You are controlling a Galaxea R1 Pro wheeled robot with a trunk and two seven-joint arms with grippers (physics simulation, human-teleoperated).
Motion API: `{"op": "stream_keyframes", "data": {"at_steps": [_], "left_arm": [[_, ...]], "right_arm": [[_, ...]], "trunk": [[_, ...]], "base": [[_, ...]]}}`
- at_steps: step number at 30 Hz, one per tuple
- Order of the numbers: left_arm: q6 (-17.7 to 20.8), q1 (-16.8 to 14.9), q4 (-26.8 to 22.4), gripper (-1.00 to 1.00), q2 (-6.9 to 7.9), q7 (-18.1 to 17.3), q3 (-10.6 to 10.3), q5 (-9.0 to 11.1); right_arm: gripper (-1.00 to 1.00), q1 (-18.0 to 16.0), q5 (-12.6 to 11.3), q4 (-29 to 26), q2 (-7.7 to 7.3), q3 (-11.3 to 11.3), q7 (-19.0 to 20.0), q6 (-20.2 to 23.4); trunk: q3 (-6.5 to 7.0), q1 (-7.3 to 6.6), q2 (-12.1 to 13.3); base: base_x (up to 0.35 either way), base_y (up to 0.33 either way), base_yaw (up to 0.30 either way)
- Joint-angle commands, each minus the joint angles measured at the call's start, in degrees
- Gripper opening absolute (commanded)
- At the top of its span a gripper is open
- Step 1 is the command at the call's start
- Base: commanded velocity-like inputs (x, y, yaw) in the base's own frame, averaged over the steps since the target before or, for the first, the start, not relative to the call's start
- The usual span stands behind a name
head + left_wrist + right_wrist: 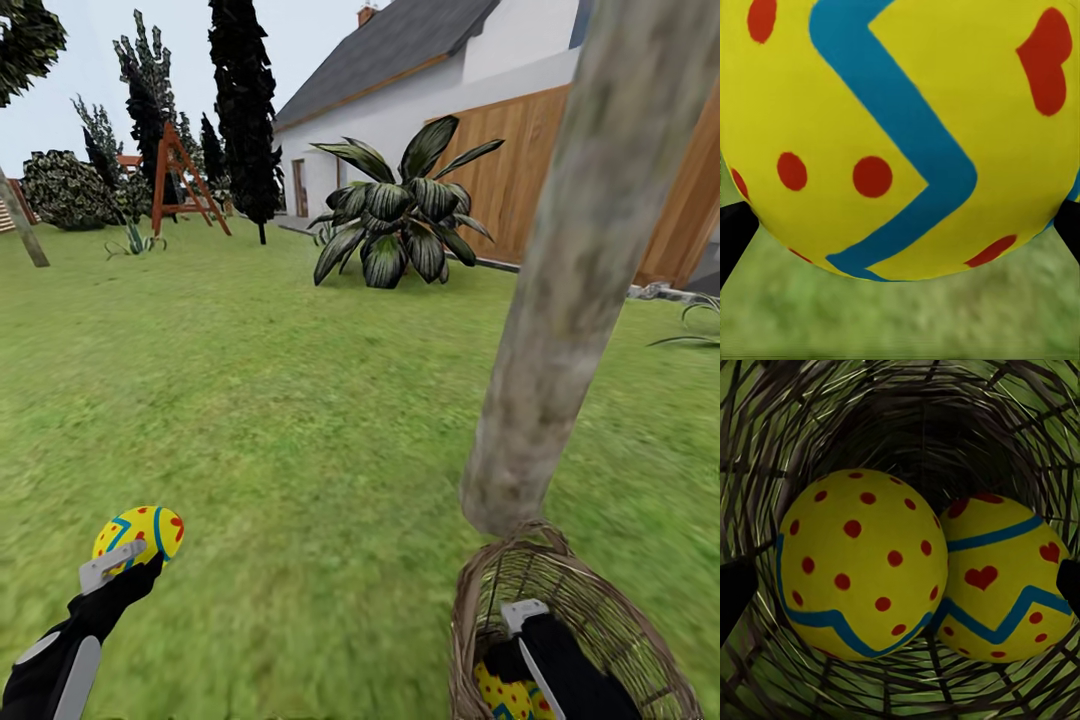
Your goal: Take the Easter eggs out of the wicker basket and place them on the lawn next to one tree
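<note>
A yellow Easter egg [140,532] with blue zigzag and red dots is clamped in my left gripper [128,560], held low over the lawn [300,420] at the near left. From the left wrist that egg [900,135] looms large over the grass, with dark fingertips [729,232] at its sides. The wicker basket [600,610] stands at the foot of the tree trunk [575,280]. My right gripper [525,620] reaches down inside it, open. Two eggs, one [859,562] and the other [1001,577], lie side by side on the basket floor [907,690], ahead of the spread fingertips [733,592].
A broad-leaved plant [400,215] grows ahead in front of the wood-panelled garage [520,170] and white house [400,110]. A black cypress [245,110] and a red swing frame [180,175] stand far left. Another trunk [22,225] leans at the left edge.
</note>
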Motion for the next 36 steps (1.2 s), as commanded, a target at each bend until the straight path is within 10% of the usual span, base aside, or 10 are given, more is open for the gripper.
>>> {"op": "stream_keyframes", "data": {"at_steps": [1,36], "left_arm": [[0.33,0.00,-0.08,-1.00,0.00,0.18,-0.04,0.60],[0.34,-0.03,-0.08,-1.00,-0.35,0.18,0.01,0.60]], "right_arm": [[1.00,-0.03,0.62,-0.08,-0.07,0.21,0.47,0.27],[1.00,-0.04,1.23,-2.54,0.15,0.60,0.50,0.01]], "trunk": [[-0.28,0.01,-0.04],[-8.04,0.91,-0.51]], "base": [[0.000,0.000,0.000],[0.000,0.000,0.000]]}}
